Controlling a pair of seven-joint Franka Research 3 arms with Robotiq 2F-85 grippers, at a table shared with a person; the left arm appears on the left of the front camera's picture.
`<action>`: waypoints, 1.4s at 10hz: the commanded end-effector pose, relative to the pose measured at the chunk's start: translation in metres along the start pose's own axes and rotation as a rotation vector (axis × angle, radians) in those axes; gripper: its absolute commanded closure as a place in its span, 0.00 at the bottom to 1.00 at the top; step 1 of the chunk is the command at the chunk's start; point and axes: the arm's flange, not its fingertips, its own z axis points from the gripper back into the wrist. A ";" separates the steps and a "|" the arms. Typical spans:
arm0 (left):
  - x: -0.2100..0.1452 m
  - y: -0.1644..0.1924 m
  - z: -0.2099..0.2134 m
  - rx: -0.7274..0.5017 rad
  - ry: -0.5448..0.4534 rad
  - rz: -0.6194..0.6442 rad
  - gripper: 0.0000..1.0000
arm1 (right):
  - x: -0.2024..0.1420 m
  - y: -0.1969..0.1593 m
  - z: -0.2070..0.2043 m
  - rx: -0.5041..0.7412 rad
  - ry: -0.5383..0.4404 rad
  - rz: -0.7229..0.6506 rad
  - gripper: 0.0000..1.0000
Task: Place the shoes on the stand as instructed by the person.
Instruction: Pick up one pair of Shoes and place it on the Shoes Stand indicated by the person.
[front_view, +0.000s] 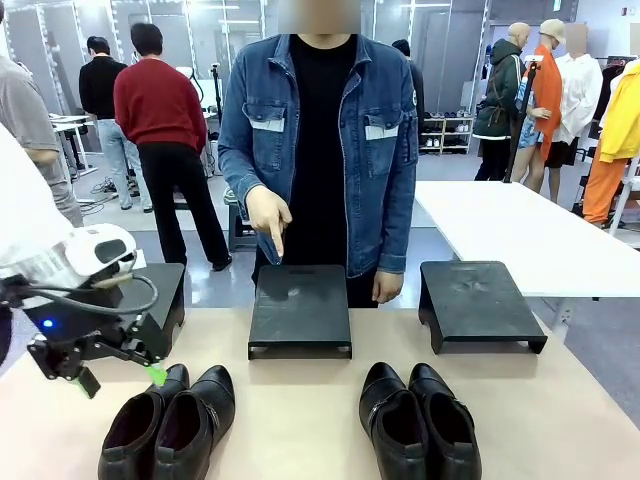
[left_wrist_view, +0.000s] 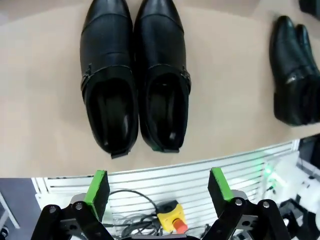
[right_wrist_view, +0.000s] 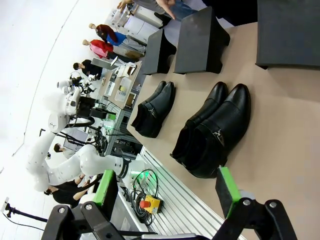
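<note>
- Hovering at about 8 o'clock in the front view, the left end effector (front_view: 122, 378) has its jaws spread wide with nothing between them.
- In its own wrist view, the left pair of shoes (left_wrist_view: 135, 80) lies at 12 o'clock from it on the counter (left_wrist_view: 45, 100). The two shoes touch side by side, toes toward 12 o'clock.
- The right end effector (right_wrist_view: 165, 186) is likewise wide open and empty, with the right pair of shoes (right_wrist_view: 215, 130) at about 1 o'clock from it on the counter.
- In the front view the two pairs sit well apart, at 7 and 5 o'clock.
- Three black stands (front_view: 480, 300) line the counter's far side.
- The person (front_view: 318, 150) stands behind the middle stand (front_view: 300, 310), one hand (front_view: 268, 218) pointing a finger down at its far edge.
</note>
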 end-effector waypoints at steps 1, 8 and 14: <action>0.003 0.002 -0.039 0.030 0.000 0.039 0.00 | 0.000 0.000 0.001 0.005 -0.003 0.009 0.00; 0.001 0.018 -0.109 0.116 0.043 0.056 0.00 | 0.000 0.000 0.001 0.005 -0.003 0.009 0.00; 0.005 0.037 -0.151 0.117 0.085 0.051 0.35 | 0.000 0.000 0.001 0.005 -0.003 0.009 0.00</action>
